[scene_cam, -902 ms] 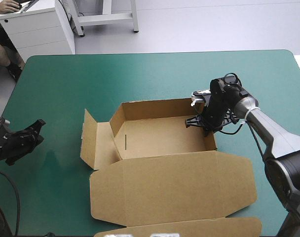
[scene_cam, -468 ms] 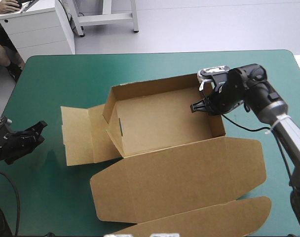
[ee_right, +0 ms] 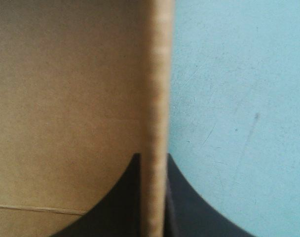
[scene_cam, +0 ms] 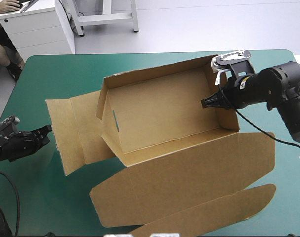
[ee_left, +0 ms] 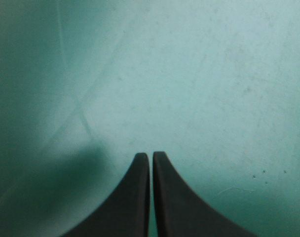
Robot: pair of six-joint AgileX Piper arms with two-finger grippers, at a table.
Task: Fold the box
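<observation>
While right gripper [scene_cam: 205, 103] pinches the right end wall of the box [scene_cam: 160, 116], one finger inside the tray, box is tilted with its right end held up off the table, lid flat; left gripper [scene_cam: 45, 130] pressed together over teal-green cover [scene_cam: 66, 74].

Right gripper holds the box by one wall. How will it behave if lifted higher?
Probably light and fairly stiff: the box holds its tray shape with the right gripper pinching just one wall. The wide lid flap and the side flap look loosely hinged, so they may swing or drag.
</observation>
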